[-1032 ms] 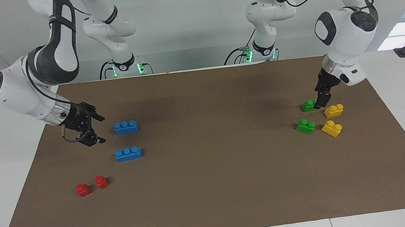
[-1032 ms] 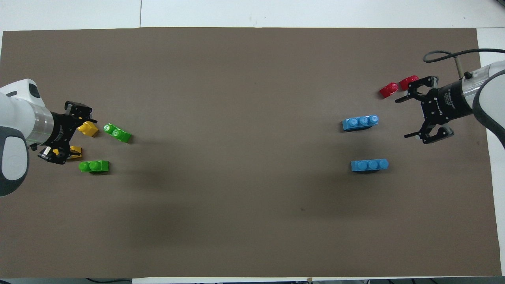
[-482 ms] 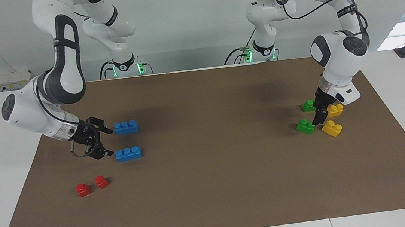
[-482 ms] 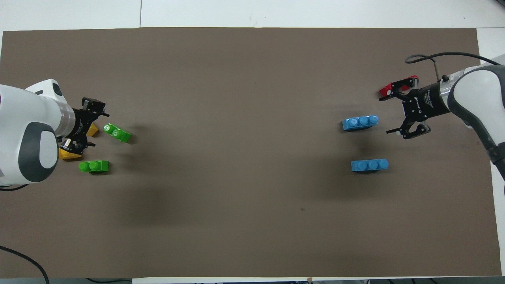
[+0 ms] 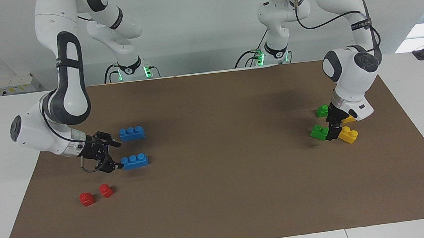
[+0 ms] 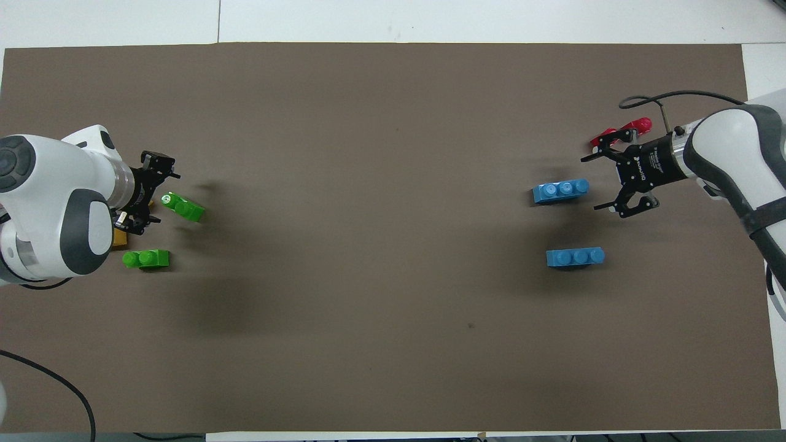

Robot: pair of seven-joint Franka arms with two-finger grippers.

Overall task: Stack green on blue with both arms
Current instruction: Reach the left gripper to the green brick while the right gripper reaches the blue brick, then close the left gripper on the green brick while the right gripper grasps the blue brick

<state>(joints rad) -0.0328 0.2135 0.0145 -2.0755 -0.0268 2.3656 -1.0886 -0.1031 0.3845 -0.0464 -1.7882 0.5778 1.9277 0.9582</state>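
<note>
Facing, overhead cameras high; share mat (image 5: 220,197)

Two blue three-stud bricks (image 5: 131,133) (image 5: 134,161) are counted, two green two-stud bricks (image 5: 322,111) (image 5: 319,132), two yellow bricks (image 5: 348,135) (image 5: 350,119), one largely hidden, and two red single-stud bricks (image 5: 87,199) (image 5: 105,191). Two arms are seen.

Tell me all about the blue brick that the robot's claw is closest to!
The blue brick looks like shiny plastic, long, with three round studs in a row on top. It lies flat on the brown mat, farther from the robots than its twin. The right claw stands open at its end; whether it touches, I cannot tell.
</note>
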